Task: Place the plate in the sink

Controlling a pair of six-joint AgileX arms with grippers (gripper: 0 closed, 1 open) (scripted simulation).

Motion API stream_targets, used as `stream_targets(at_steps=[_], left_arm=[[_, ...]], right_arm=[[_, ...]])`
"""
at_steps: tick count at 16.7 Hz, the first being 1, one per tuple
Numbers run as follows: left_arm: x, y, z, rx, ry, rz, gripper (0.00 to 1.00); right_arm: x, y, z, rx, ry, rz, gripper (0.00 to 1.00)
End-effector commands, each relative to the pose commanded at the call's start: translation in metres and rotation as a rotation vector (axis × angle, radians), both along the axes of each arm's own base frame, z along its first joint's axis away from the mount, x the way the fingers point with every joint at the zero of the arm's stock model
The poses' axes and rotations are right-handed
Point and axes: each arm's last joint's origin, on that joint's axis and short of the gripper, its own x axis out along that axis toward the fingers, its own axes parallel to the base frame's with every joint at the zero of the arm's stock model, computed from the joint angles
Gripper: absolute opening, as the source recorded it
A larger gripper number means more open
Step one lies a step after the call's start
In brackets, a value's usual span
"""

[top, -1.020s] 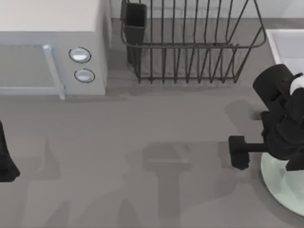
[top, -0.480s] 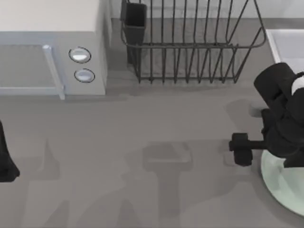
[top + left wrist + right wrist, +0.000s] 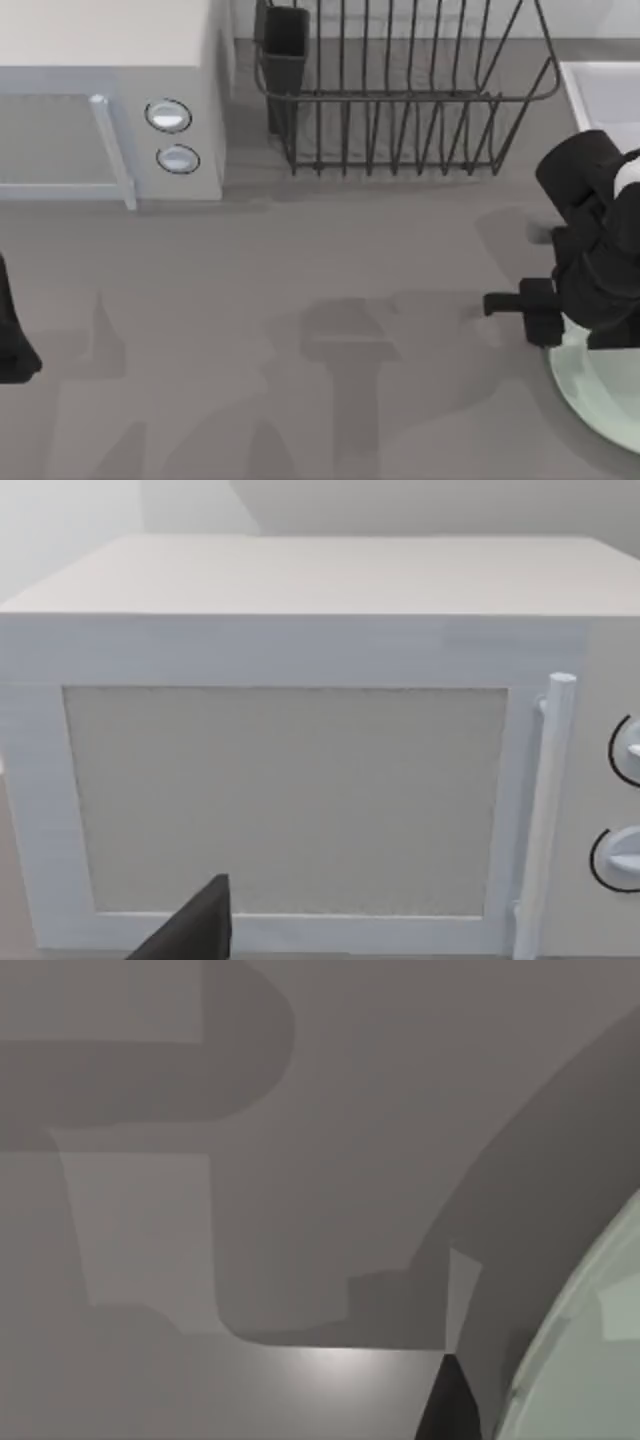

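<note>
The smooth, round, pale mint plate (image 3: 590, 395) lies flat at the grey surface's (image 3: 330, 300) right edge, below the white rectangular sink (image 3: 600, 95). The right end effector (image 3: 600, 330) hovers over its rim; grip perhaps released, I cannot tell. The left arm is parked at left.

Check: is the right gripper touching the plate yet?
Cannot tell. In the top view the right gripper overlaps the plate rim; no view shows contact or gap plainly.

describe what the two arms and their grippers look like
Both arms are matte black and blocky. The right arm has rounded, bulky housings with a small white patch near its upper part and a short black bar jutting out sideways. The left arm is a plain black shape at the table's left edge.
</note>
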Motion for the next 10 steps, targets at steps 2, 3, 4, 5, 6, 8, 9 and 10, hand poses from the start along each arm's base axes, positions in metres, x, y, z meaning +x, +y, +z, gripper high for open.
stream_targets(at_steps=[2,3,4,5,6,8,9,10], left_arm=[[0.000,0.000,0.000,0.000,0.000,0.000,1.00],[0.000,0.000,0.000,0.000,0.000,0.000,1.00],[0.000,0.000,0.000,0.000,0.000,0.000,1.00],[0.000,0.000,0.000,0.000,0.000,0.000,1.00],[0.000,0.000,0.000,0.000,0.000,0.000,1.00],[0.000,0.000,0.000,0.000,0.000,0.000,1.00],[0.000,0.000,0.000,0.000,0.000,0.000,1.00],[0.000,0.000,0.000,0.000,0.000,0.000,1.00]], right_arm=[[0.000,0.000,0.000,0.000,0.000,0.000,0.00],[0.000,0.000,0.000,0.000,0.000,0.000,0.00],[0.000,0.000,0.000,0.000,0.000,0.000,0.00],[0.000,0.000,0.000,0.000,0.000,0.000,0.00],[0.000,0.000,0.000,0.000,0.000,0.000,0.00],[0.000,0.000,0.000,0.000,0.000,0.000,0.00],[0.000,0.000,0.000,0.000,0.000,0.000,0.00],[0.009,-0.001,0.026,0.034,-0.104,-0.010,0.00]])
